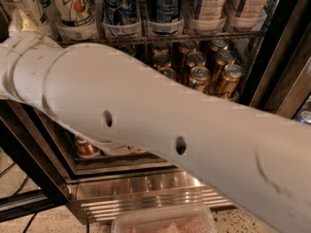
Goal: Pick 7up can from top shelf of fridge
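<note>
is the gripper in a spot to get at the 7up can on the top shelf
Probably not: the gripper sits out past the left edge, pointing away from the 7up can, whose front is uncovered on the top shelf.
</note>
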`<state>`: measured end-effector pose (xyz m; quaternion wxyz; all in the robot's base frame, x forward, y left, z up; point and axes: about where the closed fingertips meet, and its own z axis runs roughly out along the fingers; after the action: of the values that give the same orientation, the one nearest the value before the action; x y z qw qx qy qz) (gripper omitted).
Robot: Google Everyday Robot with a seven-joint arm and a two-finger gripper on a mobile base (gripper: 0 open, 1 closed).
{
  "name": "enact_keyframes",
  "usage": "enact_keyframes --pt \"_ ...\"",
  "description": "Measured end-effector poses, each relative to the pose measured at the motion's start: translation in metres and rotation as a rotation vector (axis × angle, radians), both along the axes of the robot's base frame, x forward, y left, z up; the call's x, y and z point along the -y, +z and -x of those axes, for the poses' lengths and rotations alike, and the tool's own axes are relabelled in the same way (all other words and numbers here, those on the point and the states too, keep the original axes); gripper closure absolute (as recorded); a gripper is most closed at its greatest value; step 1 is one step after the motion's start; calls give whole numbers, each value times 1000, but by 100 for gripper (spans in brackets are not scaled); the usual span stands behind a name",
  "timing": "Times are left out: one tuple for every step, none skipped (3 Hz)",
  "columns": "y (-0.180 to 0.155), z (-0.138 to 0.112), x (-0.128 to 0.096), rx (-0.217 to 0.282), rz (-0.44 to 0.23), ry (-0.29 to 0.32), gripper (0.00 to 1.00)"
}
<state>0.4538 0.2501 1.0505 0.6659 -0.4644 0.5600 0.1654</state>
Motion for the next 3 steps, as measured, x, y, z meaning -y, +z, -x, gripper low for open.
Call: enact_keyframes --pt "2 -12 10 -7 -76 -116 20" --pt "-4 -12 20 -4 -137 -228 30" --pt "-19 -7 35 21 -183 -335 31"
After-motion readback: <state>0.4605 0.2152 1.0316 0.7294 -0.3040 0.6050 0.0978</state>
